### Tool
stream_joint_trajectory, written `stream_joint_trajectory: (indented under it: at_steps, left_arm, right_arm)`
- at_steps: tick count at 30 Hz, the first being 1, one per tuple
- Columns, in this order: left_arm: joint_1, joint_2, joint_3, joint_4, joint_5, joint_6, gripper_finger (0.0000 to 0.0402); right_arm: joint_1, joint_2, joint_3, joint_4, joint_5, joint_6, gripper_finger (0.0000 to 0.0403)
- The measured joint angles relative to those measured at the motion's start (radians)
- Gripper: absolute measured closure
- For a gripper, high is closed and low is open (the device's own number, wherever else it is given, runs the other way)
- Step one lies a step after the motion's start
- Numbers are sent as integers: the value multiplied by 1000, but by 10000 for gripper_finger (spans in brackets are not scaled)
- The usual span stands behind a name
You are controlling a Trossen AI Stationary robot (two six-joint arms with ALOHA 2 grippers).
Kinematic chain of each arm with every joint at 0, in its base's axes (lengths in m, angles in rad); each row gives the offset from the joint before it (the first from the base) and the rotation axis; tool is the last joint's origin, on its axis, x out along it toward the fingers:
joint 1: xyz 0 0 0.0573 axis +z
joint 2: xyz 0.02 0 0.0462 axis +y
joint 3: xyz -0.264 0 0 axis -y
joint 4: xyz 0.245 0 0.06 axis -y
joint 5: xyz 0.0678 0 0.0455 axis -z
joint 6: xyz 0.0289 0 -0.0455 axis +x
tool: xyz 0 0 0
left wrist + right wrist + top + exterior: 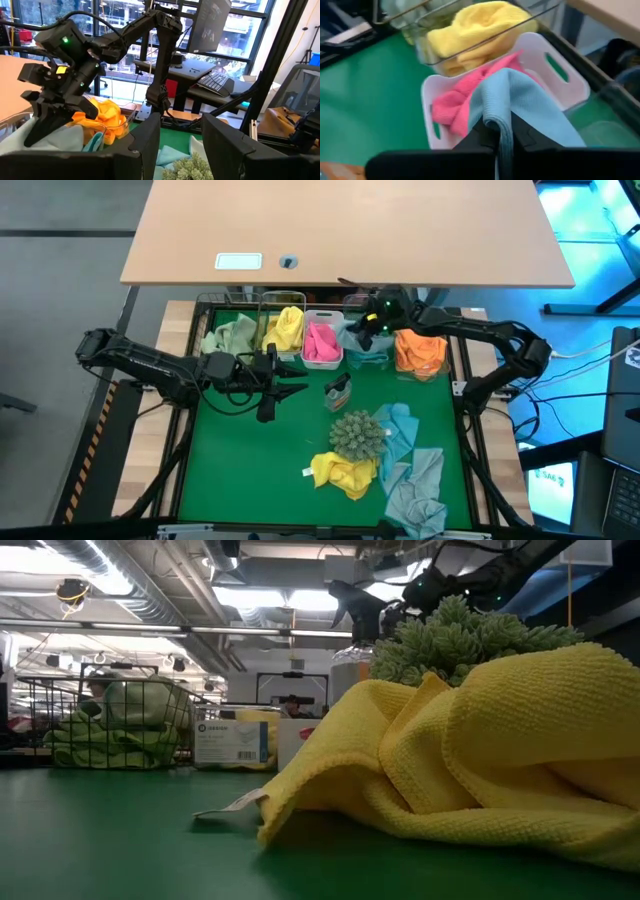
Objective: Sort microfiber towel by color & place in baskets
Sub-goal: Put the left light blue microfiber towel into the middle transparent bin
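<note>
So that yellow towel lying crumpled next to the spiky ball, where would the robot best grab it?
Probably from straight above, on the raised fold of the yellow towel. It lies bunched on the green mat with ridges standing up, so a gripper can pinch one. I would come down on the side away from the spiky ball, which touches the towel's far edge. The left gripper is free and open.

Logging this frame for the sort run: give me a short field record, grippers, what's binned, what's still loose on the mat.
right gripper: shut on light blue towel, above the white basket and the clear one next to it
left gripper: open, empty, over the green mat left of centre
binned: green towel; yellow towel; pink towel in white basket; orange towel
loose: yellow towel on mat; blue towels
other: spiky ball
</note>
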Motion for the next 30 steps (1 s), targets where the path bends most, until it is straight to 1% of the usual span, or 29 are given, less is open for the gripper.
stream_joint_trajectory:
  at_steps: [5, 7, 11, 13, 15, 17, 19, 21, 24, 30]
  left_arm:
    - [0, 0, 0, 0, 0, 0, 264]
    - [0, 0, 0, 0, 0, 0, 264]
    - [0, 0, 0, 0, 0, 0, 264]
    - [0, 0, 0, 0, 0, 0, 264]
    - [0, 0, 0, 0, 0, 0, 264]
    - [0, 0, 0, 0, 0, 0, 264]
    - [0, 0, 0, 0, 0, 0, 264]
    - [0, 0, 0, 0, 0, 0, 264]
    - [0, 0, 0, 0, 0, 0, 264]
    - [0, 0, 0, 0, 0, 0, 264]
  right_arm:
    - [-1, 2, 0, 43, -10, 0, 397]
    - [-3, 3, 0, 48, 36, -1, 394]
    - [-3, 2, 0, 26, 247, -17, 393]
    - [-3, 3, 0, 1, 366, -33, 397]
    - [-3, 2, 0, -34, 462, -43, 398]
    - [-3, 2, 0, -75, 545, -43, 397]
    - [-3, 2, 0, -122, 603, -43, 393]
    - [-3, 2, 0, -170, 620, -42, 389]
    - [-3, 2, 0, -219, 615, -42, 387]
    - [-1, 2, 0, -242, 566, -40, 385]
